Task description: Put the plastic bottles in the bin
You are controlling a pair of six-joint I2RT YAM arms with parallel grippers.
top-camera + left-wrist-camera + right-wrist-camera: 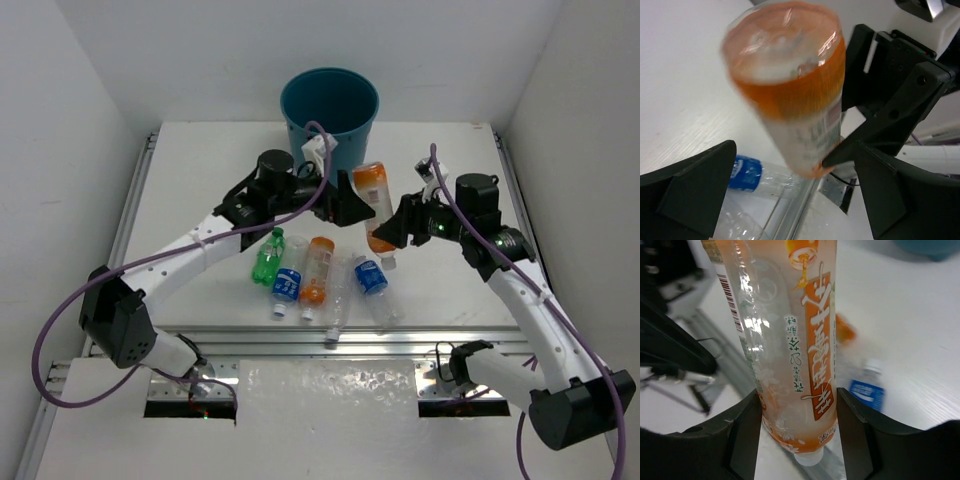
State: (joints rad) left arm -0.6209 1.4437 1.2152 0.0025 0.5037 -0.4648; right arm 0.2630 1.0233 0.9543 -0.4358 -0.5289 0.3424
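My right gripper [388,232] is shut on a clear bottle with an orange label [374,203], gripping it near the neck, cap down, above the table. In the right wrist view the fingers [742,432] press both sides of this bottle [790,350]. My left gripper [356,205] is open, its jaws wide apart on either side of that bottle's base [790,85] without closing on it. The teal bin [330,108] stands upright behind both grippers. On the table lie a green bottle [268,257], two blue-labelled bottles [288,285] [371,277], an orange-labelled one [318,270] and a clear one [337,303].
The lying bottles cluster close to the table's front metal rail [300,340]. White walls close in the left, right and back. Purple cables [300,205] run along both arms. A blue-labelled bottle [747,174] lies below my left gripper.
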